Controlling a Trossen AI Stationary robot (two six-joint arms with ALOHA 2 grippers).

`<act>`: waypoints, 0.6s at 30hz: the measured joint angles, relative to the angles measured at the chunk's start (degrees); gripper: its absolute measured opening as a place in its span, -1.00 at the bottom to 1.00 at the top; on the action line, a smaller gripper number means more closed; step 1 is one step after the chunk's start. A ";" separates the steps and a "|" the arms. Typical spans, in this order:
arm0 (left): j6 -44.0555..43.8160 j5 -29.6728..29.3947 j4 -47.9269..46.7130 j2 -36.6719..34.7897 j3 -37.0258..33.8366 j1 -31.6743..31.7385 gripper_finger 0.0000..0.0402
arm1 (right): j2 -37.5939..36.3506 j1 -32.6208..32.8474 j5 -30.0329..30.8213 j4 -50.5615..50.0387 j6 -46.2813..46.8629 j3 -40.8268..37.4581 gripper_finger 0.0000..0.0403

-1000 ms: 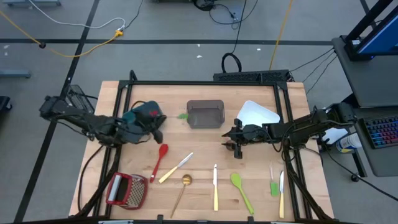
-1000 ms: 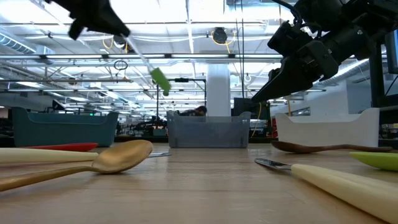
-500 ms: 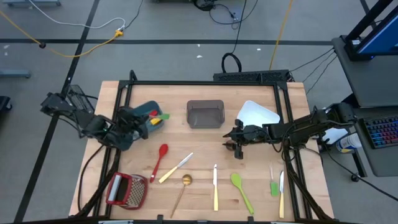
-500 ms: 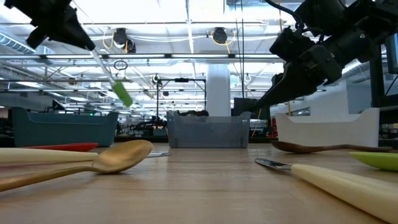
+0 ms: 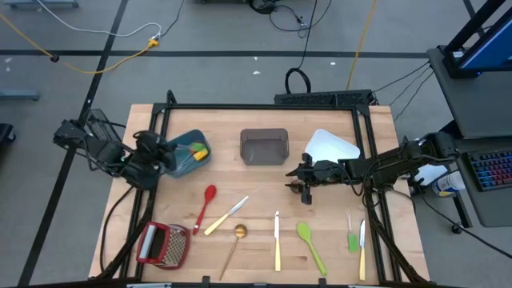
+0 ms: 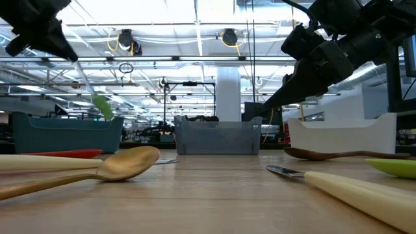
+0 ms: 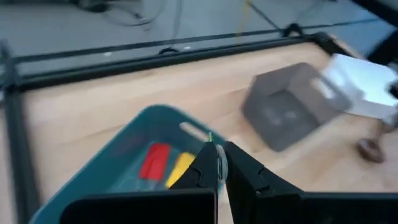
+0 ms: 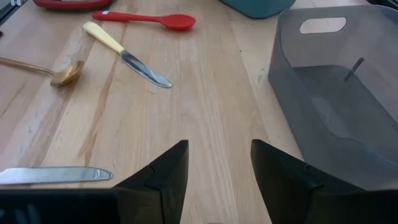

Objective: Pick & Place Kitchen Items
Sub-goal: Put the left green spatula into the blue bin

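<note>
**A:** why's the left gripper (image 5: 157, 154) parked right over the teal bin (image 5: 178, 148)?

**B:** it's pinched tight on a slim green-tipped utensil (image 6: 102, 105), hanging tip down above the bin. My guess is it's lined up to drop it in with the red and yellow ones already inside.

**A:** and the right gripper (image 5: 304, 186)?

**B:** jaws partly open, holding nothing, just beside the grey bin (image 5: 264, 146). The red spoon (image 5: 206, 204), gold spoon (image 5: 236, 241) and cream-handled knives (image 5: 278, 241) are still loose on the table (image 5: 256, 180).
</note>
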 joint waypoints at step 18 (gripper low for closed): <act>-16.43 -0.70 7.84 0.24 -14.21 0.09 -0.96 | 0.00 0.00 0.01 0.03 2.78 -0.02 -0.17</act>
